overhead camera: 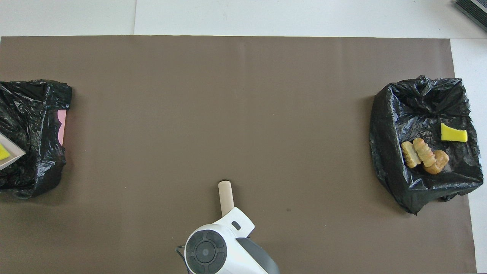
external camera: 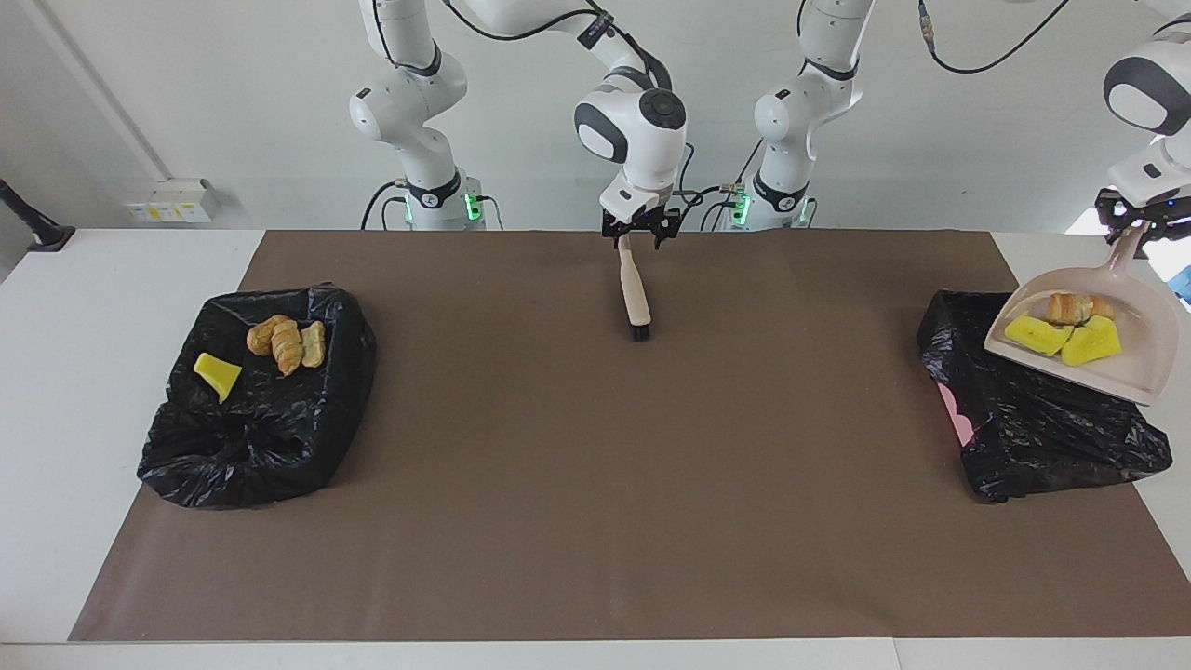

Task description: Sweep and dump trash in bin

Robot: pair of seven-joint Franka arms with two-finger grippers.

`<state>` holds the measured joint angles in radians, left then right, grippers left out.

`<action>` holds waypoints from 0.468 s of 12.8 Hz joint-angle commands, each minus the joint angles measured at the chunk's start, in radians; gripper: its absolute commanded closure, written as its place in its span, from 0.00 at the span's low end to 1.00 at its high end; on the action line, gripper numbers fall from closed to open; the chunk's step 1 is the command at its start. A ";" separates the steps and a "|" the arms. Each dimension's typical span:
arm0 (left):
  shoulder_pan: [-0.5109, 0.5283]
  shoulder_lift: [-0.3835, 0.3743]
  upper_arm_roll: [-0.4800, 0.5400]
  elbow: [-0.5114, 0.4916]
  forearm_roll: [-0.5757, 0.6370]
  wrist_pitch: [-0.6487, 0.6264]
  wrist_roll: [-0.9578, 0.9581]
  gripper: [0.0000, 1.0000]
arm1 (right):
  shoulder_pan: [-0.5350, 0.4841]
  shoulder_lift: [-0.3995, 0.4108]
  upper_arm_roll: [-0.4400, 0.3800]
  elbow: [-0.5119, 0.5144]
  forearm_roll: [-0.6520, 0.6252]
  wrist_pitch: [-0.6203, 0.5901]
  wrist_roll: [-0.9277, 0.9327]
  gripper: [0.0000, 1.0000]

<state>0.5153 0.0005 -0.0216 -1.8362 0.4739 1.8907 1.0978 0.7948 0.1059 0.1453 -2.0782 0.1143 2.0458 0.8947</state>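
Brown matting [external camera: 595, 484] covers most of my table, white wall above it. I count seven bits of trash. Three sit in the dustpan [external camera: 1140, 368]: two yellow foam wedges [external camera: 1037, 334] and a golden bread lump [external camera: 1070, 307] just behind them toward the handle. Four more lie in the black-lined bin [external camera: 270, 437] at the right arm's end: a yellow wedge [external camera: 217, 375] and three brown bread lumps [external camera: 287, 341] packed side by side.

My left gripper [external camera: 1137, 220] pinches the dustpan's handle, holding the pan tilted over the second black-lined bin [external camera: 1051, 428] at the left arm's end; its open lip points away from the robots, handle up toward them. From overhead only a corner of the pan [overhead camera: 9, 158] and a sliver of yellow show at the frame edge.

My right gripper [external camera: 638, 233] is over the mat near the robots' edge, fingers spread either side of the brush [external camera: 635, 293] handle's top. I can't tell whether they touch it. The brush runs lengthwise away from the robots, bristles down on the mat. Overhead, the wrist hides the gripper.
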 commanded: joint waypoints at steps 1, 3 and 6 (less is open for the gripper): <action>-0.024 0.029 0.000 0.028 0.144 0.045 0.065 1.00 | -0.075 -0.049 0.000 0.075 -0.013 -0.131 -0.089 0.00; -0.064 0.029 0.002 0.028 0.207 0.044 0.076 1.00 | -0.142 -0.089 -0.003 0.122 -0.013 -0.231 -0.193 0.00; -0.100 0.044 -0.003 0.099 0.288 -0.004 0.079 1.00 | -0.241 -0.092 -0.006 0.249 -0.013 -0.379 -0.301 0.00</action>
<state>0.4360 0.0215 -0.0317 -1.8157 0.7216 1.9281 1.1565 0.6028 0.0046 0.1345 -1.9041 0.1136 1.7402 0.6520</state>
